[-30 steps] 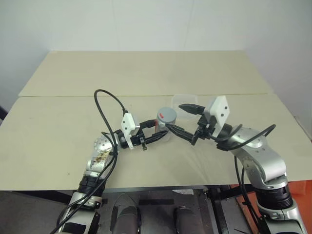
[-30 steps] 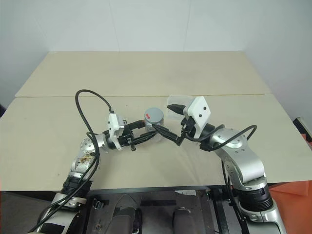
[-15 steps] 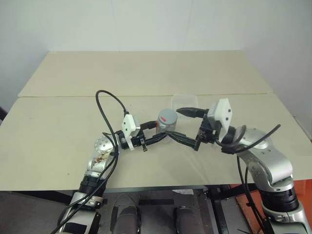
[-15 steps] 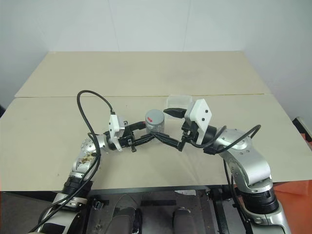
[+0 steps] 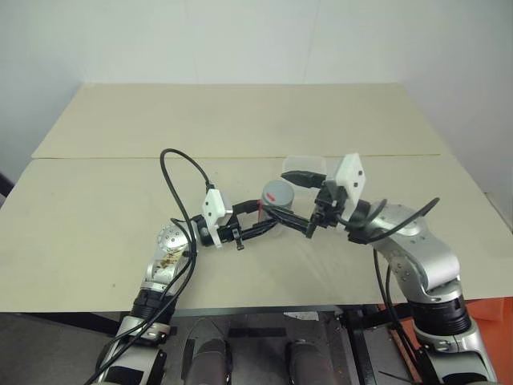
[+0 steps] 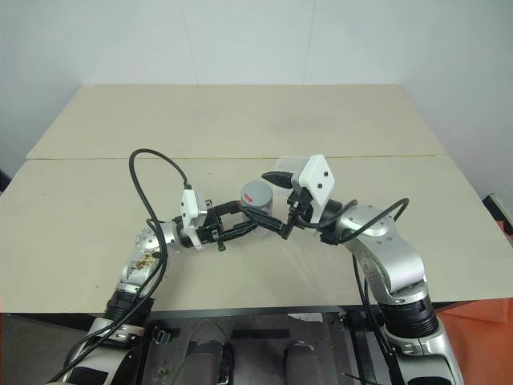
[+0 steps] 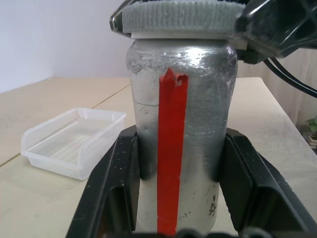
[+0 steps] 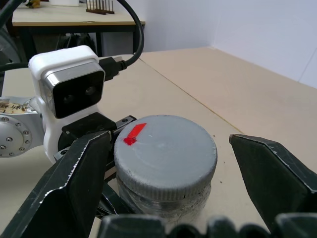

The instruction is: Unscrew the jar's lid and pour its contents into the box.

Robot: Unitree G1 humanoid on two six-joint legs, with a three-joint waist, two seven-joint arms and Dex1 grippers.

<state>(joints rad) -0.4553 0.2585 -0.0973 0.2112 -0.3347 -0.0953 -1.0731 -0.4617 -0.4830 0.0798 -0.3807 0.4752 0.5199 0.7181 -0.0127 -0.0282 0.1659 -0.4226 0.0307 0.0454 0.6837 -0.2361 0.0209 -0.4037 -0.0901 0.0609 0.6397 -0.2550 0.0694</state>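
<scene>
Jar clamped, lid flanked at frame centre.
Left gripper [image 7: 173,198] clenches the upright jar [image 7: 181,124]; right gripper [image 8: 163,163] gapes, fingers either side of the lid [image 8: 166,153]. Box [image 5: 303,166] sits just beyond, upper right.

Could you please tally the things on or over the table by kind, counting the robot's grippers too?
Jars: 1, the jar, clamped in the left gripper.
Lids: 1, the lid, on the jar.
Boxes: 1, the box, clear and empty.
Grippers: 2, left and the right gripper, open around the lid.
Total: 5
</scene>
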